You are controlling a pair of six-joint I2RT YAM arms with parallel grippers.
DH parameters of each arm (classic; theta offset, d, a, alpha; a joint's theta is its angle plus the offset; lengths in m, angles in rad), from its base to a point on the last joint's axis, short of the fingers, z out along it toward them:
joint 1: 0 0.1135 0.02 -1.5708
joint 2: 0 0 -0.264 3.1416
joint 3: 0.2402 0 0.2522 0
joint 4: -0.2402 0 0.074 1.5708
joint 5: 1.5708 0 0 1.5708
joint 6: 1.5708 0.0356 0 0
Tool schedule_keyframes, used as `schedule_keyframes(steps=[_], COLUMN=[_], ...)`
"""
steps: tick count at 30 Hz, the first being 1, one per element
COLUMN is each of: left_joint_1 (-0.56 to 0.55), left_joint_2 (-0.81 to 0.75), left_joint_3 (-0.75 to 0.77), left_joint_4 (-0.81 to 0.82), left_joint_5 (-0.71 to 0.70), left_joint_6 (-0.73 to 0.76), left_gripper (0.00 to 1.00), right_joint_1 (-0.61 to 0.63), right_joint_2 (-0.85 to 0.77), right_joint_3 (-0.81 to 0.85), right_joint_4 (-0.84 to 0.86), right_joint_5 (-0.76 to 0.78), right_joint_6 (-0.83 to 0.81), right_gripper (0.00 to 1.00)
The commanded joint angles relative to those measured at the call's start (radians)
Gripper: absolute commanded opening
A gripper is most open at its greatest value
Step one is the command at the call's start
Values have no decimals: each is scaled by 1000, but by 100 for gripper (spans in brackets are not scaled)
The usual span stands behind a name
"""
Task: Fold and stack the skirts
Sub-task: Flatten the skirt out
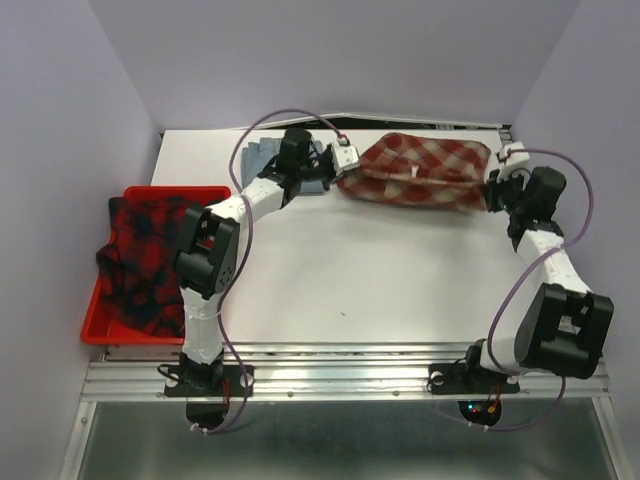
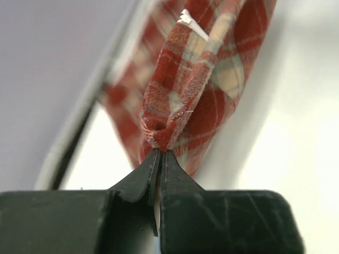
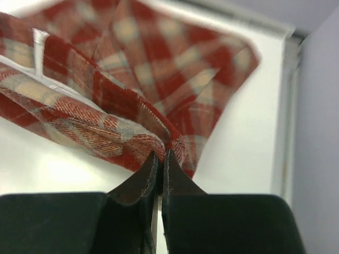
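Both arms are on the brick-red and cream check skirt (image 1: pixel 425 170), at the far side of the table (image 1: pixel 380 290), right of centre.

Left gripper (image 2: pixel 160 154): clenched. Jaws are pressed together on a bunched bit of the check skirt's left end, and the cloth puckers right at the tips. Right gripper (image 3: pixel 160 157): also clenched, pinching the skirt's right end, with several layers fanning out from the pinch.

The skirt spans between the two grippers, long axis left-right. The near edge sags slightly in the middle and looks doubled over. Can't tell from these views whether its underside touches the table or hangs just clear. A white tag (image 2: pixel 192 24) sticks out of a fold.

Light blue denim skirt (image 1: pixel 262 155): far left on the table, partly hidden behind the left arm's forearm, just left of the check skirt's left end. It lies flat and rumpled. Neither gripper is on it.

Red and navy plaid skirt (image 1: pixel 140 265): heaped in the red plastic tray (image 1: pixel 175 191) at the table's left edge, well apart from the other two. Part of it spills over the tray's left rim.

Left arm reaches from its base diagonally to far centre. Right arm reaches up the right side, wrist turned in toward the left.
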Motion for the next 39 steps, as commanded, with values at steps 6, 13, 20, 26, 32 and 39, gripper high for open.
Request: schedule_keyframes(steps=[6,13,20,26,32,39], left_joint_1=[-6,9,23,23,23,23], left_joint_2=[-240,-409,-556,-570,-495,-146], left_joint_3=[-176,-7,113,92,30,324], left_joint_4=[-193,-279,-129,-92,-13,29], left_joint_5=[88,38,-145,-178,-203,-217], left_joint_6=[63,-172,-290,-296,-309,-341], left_gripper=[2,0,0,0,0,0], right_joint_1=[-45,-45,-45,-45,-45,-45], right_joint_2=[-277,-274,-226,-195,-143,106], right_joint_3=[-134,177,493,571,521,614], right_joint_4=[74,-36,-64,-77,-72,-34], right_joint_5=[144,225,307,320,336,467], right_joint_6=[-198,-112,-51,-54,-83,-62], right_gripper=[1,1,1,1,1,1])
